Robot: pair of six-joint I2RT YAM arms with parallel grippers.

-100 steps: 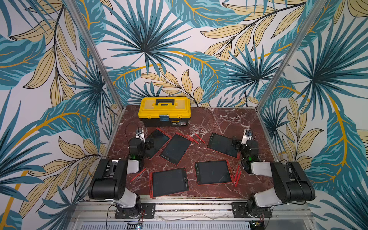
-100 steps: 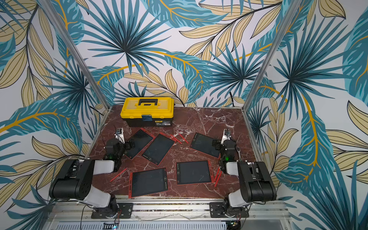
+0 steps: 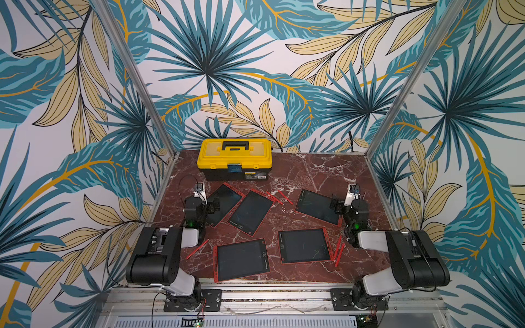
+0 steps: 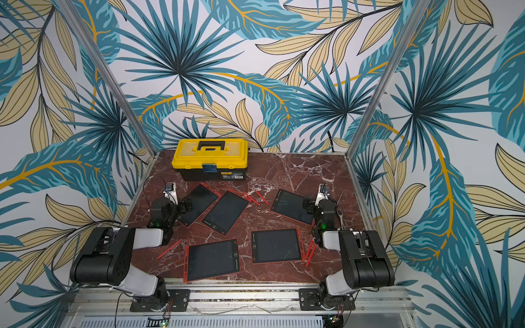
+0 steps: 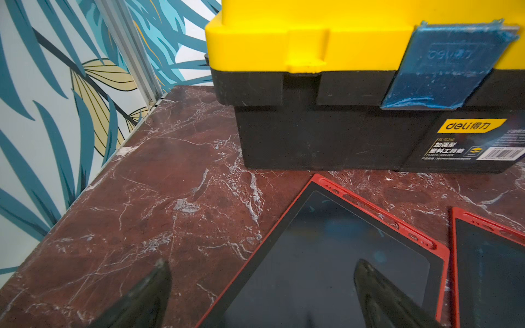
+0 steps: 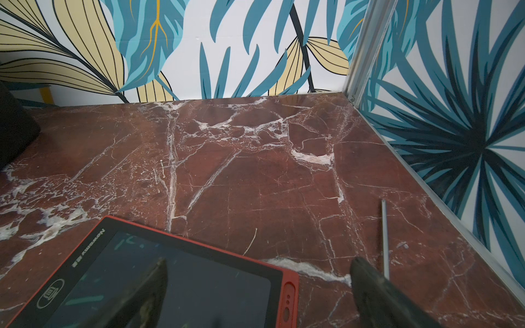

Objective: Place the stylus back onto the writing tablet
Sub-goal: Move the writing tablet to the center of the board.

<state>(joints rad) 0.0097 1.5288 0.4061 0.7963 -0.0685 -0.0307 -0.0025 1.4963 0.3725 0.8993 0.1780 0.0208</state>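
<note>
Spreads a red-marble worktop [image 3: 306, 173] across the cell, with a yellow toolbox [image 3: 234, 154] at the far edge. Lays out five red-framed writing tablets [image 3: 241, 259] in front of it: two overlapping by the left arm, one by the right arm, two nearer the rail. Leaves red styluses loose on the marble: a few between the far tablets [image 3: 279, 197], a stylus pair [image 3: 338, 250] just beside the near right tablet [image 3: 304, 245], a lone stylus [image 3: 197, 249] near the left arm. Reads as the opening step, with nothing lifted; calls next for lowering onto one thin shaft, pinching across it and carrying it to a tablet. Holds both arms folded low, wrists facing the back wall. Shows left claw [image 5: 262, 264] spread wide and empty, straddling the leftmost tablet's edge; likewise right claw [image 6: 259, 262], wide and empty, over the far right tablet's corner.
</note>
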